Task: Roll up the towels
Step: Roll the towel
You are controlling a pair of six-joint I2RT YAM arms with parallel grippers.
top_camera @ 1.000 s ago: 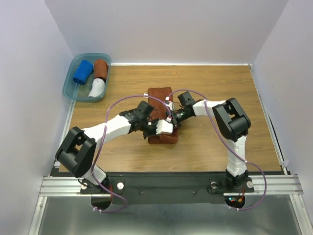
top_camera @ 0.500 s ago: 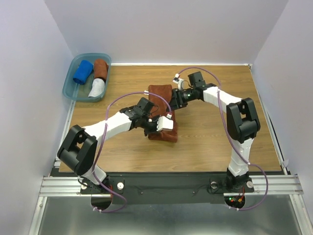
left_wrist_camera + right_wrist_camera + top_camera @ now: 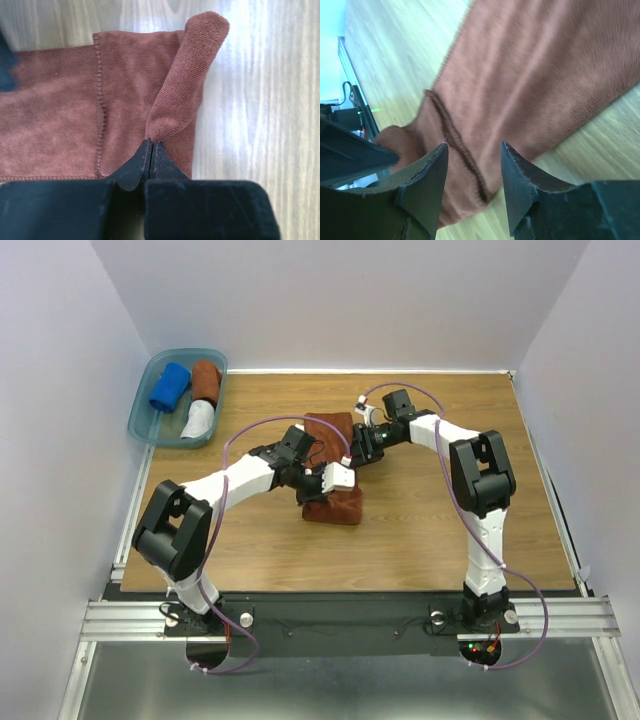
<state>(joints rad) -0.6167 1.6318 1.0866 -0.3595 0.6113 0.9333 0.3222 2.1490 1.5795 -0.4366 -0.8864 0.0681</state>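
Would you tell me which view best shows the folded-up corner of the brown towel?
Left wrist: the brown towel fills it, its lifted corner pinched in the left gripper. The right wrist view blurs that corner; the top view shows it small, partly behind the arm.

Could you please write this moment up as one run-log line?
left tool: shut, pinching brown towel edge | right tool: open over towel | roll: begun

bare wood right of the towel (image 3: 333,472), blue tub (image 3: 150,410) at far-left corner
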